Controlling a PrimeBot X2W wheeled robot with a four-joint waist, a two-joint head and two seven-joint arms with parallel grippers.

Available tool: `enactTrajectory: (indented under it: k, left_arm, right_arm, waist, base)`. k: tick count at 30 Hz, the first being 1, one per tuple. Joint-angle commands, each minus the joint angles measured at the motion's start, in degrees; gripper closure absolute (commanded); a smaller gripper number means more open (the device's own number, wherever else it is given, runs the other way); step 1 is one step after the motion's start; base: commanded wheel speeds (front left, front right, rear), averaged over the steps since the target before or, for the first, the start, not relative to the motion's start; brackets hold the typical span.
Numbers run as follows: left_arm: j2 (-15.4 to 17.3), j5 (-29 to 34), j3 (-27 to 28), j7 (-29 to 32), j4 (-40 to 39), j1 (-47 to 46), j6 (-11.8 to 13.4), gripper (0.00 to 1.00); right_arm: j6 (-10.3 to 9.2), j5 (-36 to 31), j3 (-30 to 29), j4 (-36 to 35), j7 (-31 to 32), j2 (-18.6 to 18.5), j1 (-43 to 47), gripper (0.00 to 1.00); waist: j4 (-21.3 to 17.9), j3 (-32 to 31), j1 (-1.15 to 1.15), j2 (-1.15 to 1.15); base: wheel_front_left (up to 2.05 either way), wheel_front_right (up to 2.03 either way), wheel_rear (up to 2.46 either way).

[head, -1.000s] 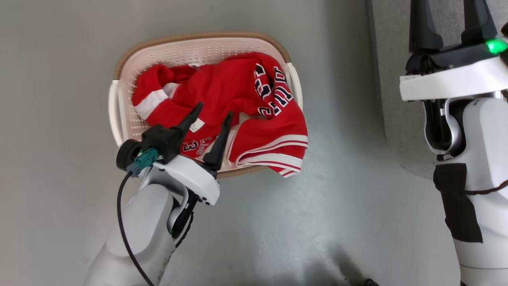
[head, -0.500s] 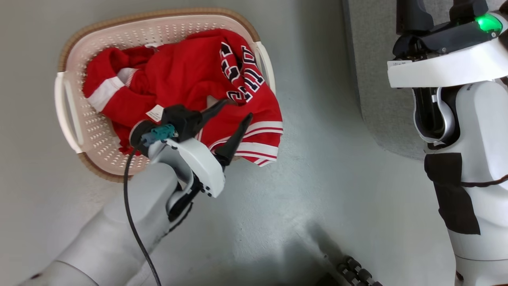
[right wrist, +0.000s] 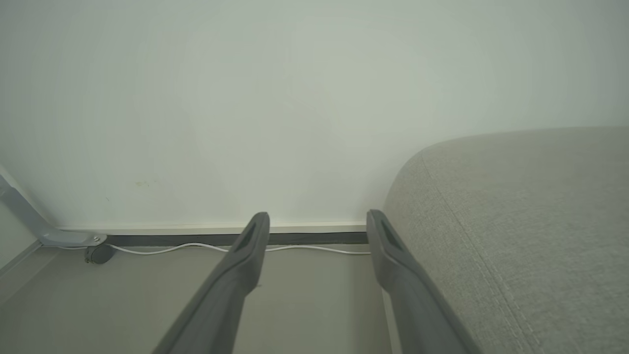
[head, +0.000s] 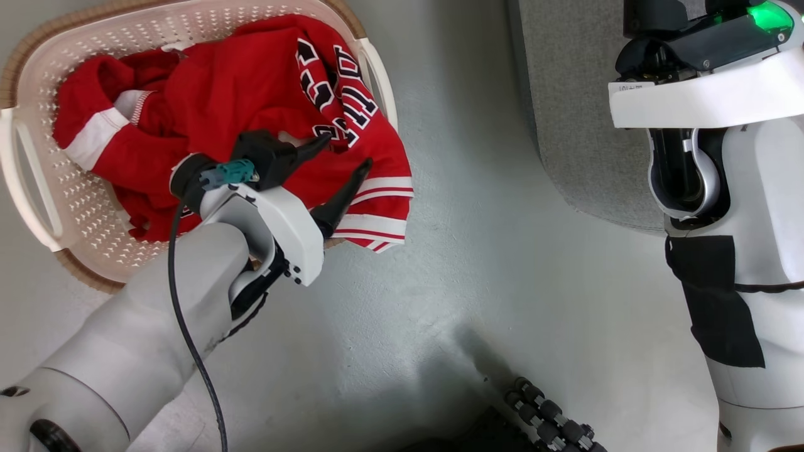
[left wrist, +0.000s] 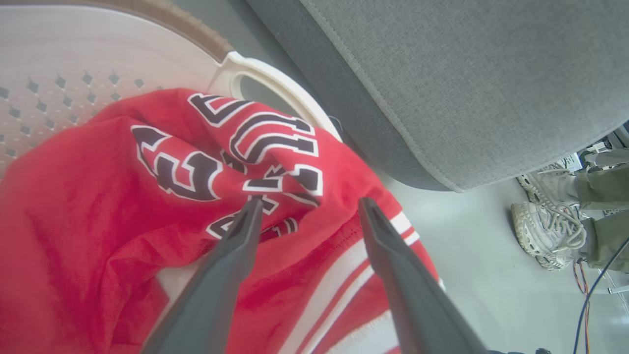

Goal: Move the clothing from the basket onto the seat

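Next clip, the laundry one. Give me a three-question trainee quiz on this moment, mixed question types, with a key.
1. True or false: the left gripper is shut on the clothing.
2. Where does the clothing spill over the rim of the basket? A: on the side nearer the seat. B: on the side farthest from the seat. C: nowhere, it lies wholly inside.
3. Fill in: the right gripper is open and holds ____.
Key: 1 false, its jaws stand open over the clothing. 2 A. 3 nothing.
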Motion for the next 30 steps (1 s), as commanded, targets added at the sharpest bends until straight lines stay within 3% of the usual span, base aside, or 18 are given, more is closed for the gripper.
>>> enactTrajectory:
  k: [1, 9, 10, 15, 20, 30]
  left_arm:
    - [0.87, -1.16, -0.07, -0.34, -1.20, -1.51, -0.06, 0.00]
    - [1.68, -3.12, -2.45, -0.34, -1.05, -3.97, -0.06, 0.00]
    - [1.61, -3.26, -2.66, -0.34, -0.96, -4.09, -0.06, 1.00]
    - [1.30, -3.82, -3.08, -0.34, -0.36, -4.45, -0.06, 1.00]
    - [1.18, -2.68, -0.01, -0.34, -0.26, -2.60, -0.06, 1.00]
    - [-1.26, 5.75, 12.77, -0.35, -1.46, 5.83, -0.06, 1.00]
  right_arm:
    - [0.40, 0.66, 0.71, -1.81, -0.34, 0.39, 0.93, 0.00]
    - [0.40, 2.71, 0.94, -2.23, -0.34, 0.39, 1.39, 0.00]
    - [0.40, 2.88, 0.91, -2.23, -0.34, 0.39, 1.45, 0.00]
    - [0.40, 2.86, 0.55, -1.80, -0.34, 0.39, 1.92, 0.00]
    - [0.40, 1.22, -0.36, -0.52, -0.34, 0.39, 3.11, 0.00]
    - [0.40, -4.21, -3.24, 3.46, -0.34, 0.39, 8.21, 0.00]
  waist:
    - [-0.72, 0.75, 0.00, 0.00]
    - [-2.38, 2.26, 0.00, 0.00]
    - [-2.56, 2.33, 0.00, 0.00]
    - [-2.62, 1.68, 0.00, 0.00]
    - [-1.09, -1.12, 0.00, 0.00]
    - [4.33, -11.13, 0.00, 0.00]
  base:
    - [0.00, 0.00, 0.00]
    - [0.00, 0.00, 0.00]
    - [0.00, 0.00, 0.00]
    - [0.00, 0.00, 0.00]
    - [0.00, 0.00, 0.00]
    - [0.00, 0.00, 0.00]
